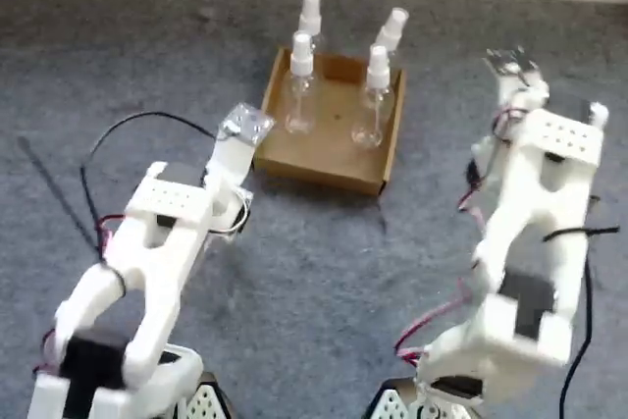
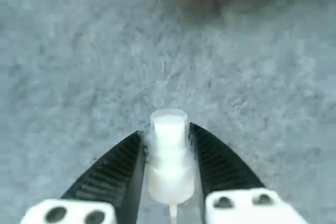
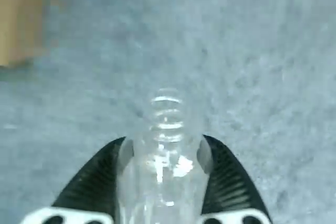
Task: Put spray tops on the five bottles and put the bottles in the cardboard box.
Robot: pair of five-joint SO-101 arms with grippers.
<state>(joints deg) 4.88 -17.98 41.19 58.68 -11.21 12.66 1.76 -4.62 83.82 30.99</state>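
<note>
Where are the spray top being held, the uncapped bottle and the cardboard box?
spray top point(image 2: 169, 156): left wrist view, its white body.
uncapped bottle point(image 3: 166, 115): right wrist view, its threaded neck.
cardboard box point(image 1: 319, 174): high view, its near wall.

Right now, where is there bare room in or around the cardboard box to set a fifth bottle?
Free: the cardboard box floor between the near-left bottle and near-right bottle, and the strip along its near wall. Also the carpet in front of that wall. Crowded: the box's far edge, where the far-left bottle and far-right bottle stand inside.
</note>
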